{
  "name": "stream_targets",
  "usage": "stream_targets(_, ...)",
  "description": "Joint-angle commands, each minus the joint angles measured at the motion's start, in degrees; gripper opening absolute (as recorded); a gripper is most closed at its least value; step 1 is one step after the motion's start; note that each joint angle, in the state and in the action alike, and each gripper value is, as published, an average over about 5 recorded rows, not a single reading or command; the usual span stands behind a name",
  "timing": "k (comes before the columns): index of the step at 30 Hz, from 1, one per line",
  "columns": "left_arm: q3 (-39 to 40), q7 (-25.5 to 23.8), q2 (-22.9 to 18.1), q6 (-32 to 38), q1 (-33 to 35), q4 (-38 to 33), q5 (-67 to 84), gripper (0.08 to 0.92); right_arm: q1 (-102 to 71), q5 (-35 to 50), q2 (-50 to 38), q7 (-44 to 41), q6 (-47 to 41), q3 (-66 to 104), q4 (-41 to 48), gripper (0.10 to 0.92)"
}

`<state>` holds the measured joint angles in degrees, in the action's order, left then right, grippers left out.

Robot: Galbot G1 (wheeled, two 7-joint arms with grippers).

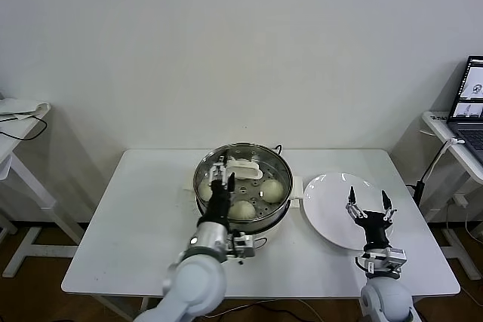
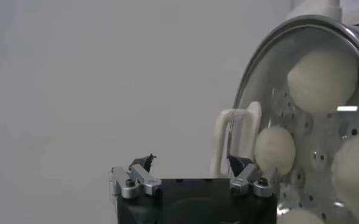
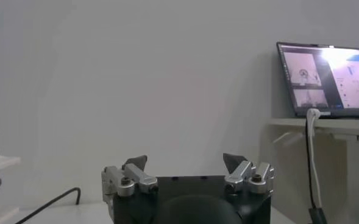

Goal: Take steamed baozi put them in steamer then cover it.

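The steamer (image 1: 282, 209) stands mid-table on its cream base, with the glass cover (image 1: 256, 157) lying on it. Three steamed baozi (image 1: 272, 188) (image 1: 241, 209) (image 1: 205, 190) show through the glass. My left gripper (image 1: 222, 173) hovers open over the cover's left part, beside the cream handle (image 1: 245, 169). In the left wrist view the handle (image 2: 234, 140) stands just past one fingertip (image 2: 239, 163), nothing lies between the left gripper's (image 2: 191, 162) fingers, and baozi (image 2: 322, 79) (image 2: 275, 149) sit under the cover. My right gripper (image 1: 369, 207) (image 3: 185, 161) waits open over the plate.
A flat white plate (image 1: 332, 197) lies bare to the right of the steamer. A power cord (image 1: 278, 148) runs off behind the pot. A side table with a laptop (image 1: 469, 103) stands at the far right, and another table edge (image 1: 23, 111) at the far left.
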<state>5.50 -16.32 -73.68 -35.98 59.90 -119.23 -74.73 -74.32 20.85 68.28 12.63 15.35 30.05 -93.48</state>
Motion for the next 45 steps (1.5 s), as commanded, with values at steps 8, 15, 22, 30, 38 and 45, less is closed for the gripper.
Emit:
stream_targets(8, -36.13, 27.3, 1.16, 34.27, 16.56, -3.86, 66.99, 0.823, -1.35, 1.86, -0.31, -1.43, -2.19, -0.19, -1.38, 0.823)
stream_targets(15, -46.73, 20.71, 2.64, 40.36, 18.81, 3.97, 81.69, 0.823, -1.8, 2.08, -0.41, -1.61, -2.09, -0.15, -1.52, 0.823)
stream_targets(22, -47.33, 15.72, 1.94, 41.51, 19.55, 8.24, 85.5, 0.823, -2.29, 2.39, -0.53, -2.05, -1.95, -0.02, -1.49, 0.823)
stream_targets(30, -46.1, 14.82, 1.37, 41.9, 19.78, 9.81, 85.34, 0.823, -2.64, 3.05, -0.56, -2.34, -2.16, 0.41, -1.58, 0.823)
stream_targets(38, -46.17, 14.82, 1.54, 41.48, 19.48, 10.64, 85.12, 0.823, -2.86, 2.91, -0.27, -2.21, -2.18, 0.21, -1.47, 0.823)
stream_targets(45, -46.23, 14.85, 1.54, 40.58, 19.39, 11.61, 83.48, 0.823, -2.95, 2.66, -0.14, -2.16, -2.18, 0.11, -1.42, 0.823)
